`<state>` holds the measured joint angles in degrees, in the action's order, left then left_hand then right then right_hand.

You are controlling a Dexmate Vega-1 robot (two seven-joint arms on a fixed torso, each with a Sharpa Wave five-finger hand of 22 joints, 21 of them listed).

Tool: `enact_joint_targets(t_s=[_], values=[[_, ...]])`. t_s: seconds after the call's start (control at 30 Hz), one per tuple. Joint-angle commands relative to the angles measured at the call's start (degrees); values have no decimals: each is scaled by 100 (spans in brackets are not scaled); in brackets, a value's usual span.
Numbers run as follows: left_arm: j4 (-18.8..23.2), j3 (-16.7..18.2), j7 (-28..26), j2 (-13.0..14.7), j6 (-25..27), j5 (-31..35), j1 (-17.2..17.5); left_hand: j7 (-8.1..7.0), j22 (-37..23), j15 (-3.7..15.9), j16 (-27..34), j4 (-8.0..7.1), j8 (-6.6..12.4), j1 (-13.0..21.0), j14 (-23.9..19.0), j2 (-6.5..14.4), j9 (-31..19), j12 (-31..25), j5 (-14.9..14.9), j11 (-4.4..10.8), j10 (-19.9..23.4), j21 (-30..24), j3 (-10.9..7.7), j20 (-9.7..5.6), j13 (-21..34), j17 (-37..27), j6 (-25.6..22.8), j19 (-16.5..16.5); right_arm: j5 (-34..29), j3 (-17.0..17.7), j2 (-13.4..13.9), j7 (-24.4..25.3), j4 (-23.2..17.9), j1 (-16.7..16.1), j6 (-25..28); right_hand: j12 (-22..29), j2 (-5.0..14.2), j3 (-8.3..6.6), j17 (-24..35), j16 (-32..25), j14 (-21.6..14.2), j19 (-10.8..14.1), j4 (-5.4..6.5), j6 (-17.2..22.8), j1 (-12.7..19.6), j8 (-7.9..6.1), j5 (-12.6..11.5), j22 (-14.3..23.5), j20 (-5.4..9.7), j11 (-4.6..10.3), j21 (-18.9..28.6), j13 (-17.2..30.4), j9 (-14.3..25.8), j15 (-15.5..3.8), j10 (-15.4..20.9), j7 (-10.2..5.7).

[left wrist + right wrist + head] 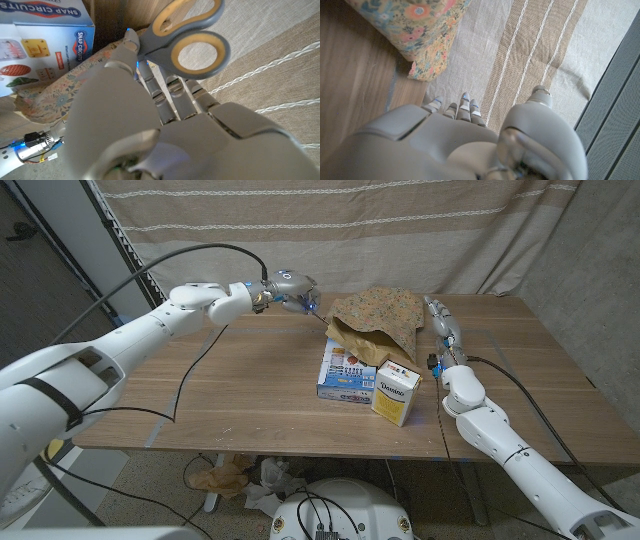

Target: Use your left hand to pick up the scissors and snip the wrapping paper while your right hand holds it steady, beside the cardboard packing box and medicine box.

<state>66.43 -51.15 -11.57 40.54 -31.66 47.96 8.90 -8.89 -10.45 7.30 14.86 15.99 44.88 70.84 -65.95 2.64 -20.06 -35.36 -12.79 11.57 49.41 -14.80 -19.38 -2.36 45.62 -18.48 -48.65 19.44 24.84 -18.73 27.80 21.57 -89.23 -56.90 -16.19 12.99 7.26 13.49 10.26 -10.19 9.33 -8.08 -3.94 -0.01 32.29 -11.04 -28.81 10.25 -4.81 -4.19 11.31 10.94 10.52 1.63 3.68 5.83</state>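
My left hand [285,288] holds the scissors [312,312] in the air over the table's far side, blades pointing at the left edge of the wrapping paper [382,315]. In the left wrist view the grey and yellow scissor handles [192,42] stick out past my left hand [150,115], which grips them. The floral wrapping paper [55,97] lies crumpled behind the two boxes. My right hand [438,318] stands just right of the paper with fingers stretched out, holding nothing. The right wrist view shows that hand [460,140] a short way from the paper [415,30].
A blue printed cardboard box [345,370] lies in front of the paper, also seen as the Snap Circuits box [40,40]. A white and yellow medicine box [397,390] stands against its right side. A striped curtain [400,230] hangs behind the table [230,400].
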Motion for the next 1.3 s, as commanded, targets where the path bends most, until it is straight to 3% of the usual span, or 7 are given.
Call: enact_joint_targets(t_s=[0.03, 0.47, 0.97, 1.27, 1.3], values=[[183, 212, -200, -18, 123, -180, 104, 36, -12, 653, 31, -645, 37, -22, -601, -43, 1, 12, -22, 6, 73, 14, -679, -775, -2, -98, -101, -28, -5, 38, 19, -5, -41, -44, -39, 19, -6, 32, 14, -37, 31, -36, -3, 3, -41, -23, 3, 25, -1, 34, 17, 9, 15, -37, -5, -46], [496, 723, 60, -137, 286, -1233, 444, 36, -12, 653, 31, -645, 37, -22, -601, -43, 1, 12, -22, 6, 73, 14, -679, -775, -2, -98, -101, -28, -17, 82, 37, -12, -84, -96, -116, 23, -4, 32, 14, -39, 26, -31, -2, 11, -43, -26, 5, 25, 2, 43, 19, 9, 15, -42, 5, -64], [1404, 1309, 671, -172, 689, -2364, 1121, 36, -12, 653, 31, -645, 37, -22, -601, -43, 1, 12, -22, 6, 73, 14, -679, -775, -2, -98, -101, -28, 95, 198, 163, -149, -220, -249, -165, 27, 0, 31, 14, -40, 21, -29, -1, 4, -43, -23, 8, 24, 5, 49, 19, 9, 15, -44, 13, -57], [1749, 1631, 360, -394, 1042, -2832, 1665, 36, -12, 653, 31, -645, 37, -22, -601, -43, 1, 12, -22, 6, 73, 14, -679, -775, -2, -98, -101, -28, 158, 201, 239, -301, -236, -261, -146, 30, 1, 31, 14, -41, 17, -27, -2, 4, -42, -23, 9, 23, 2, 40, 18, 9, 15, -46, 21, -59], [1770, 1656, 298, -439, 1074, -2869, 1711, 53, -8, 565, 110, -639, 250, -112, -828, -356, -123, 11, -48, -128, 246, 3, -481, -817, -111, -122, -287, 68, 178, 209, 241, -293, -257, -265, -119, 30, 1, 30, 14, -41, 16, -27, -2, 5, -42, -23, 9, 23, 3, 41, 18, 9, 15, -47, 21, -60]])
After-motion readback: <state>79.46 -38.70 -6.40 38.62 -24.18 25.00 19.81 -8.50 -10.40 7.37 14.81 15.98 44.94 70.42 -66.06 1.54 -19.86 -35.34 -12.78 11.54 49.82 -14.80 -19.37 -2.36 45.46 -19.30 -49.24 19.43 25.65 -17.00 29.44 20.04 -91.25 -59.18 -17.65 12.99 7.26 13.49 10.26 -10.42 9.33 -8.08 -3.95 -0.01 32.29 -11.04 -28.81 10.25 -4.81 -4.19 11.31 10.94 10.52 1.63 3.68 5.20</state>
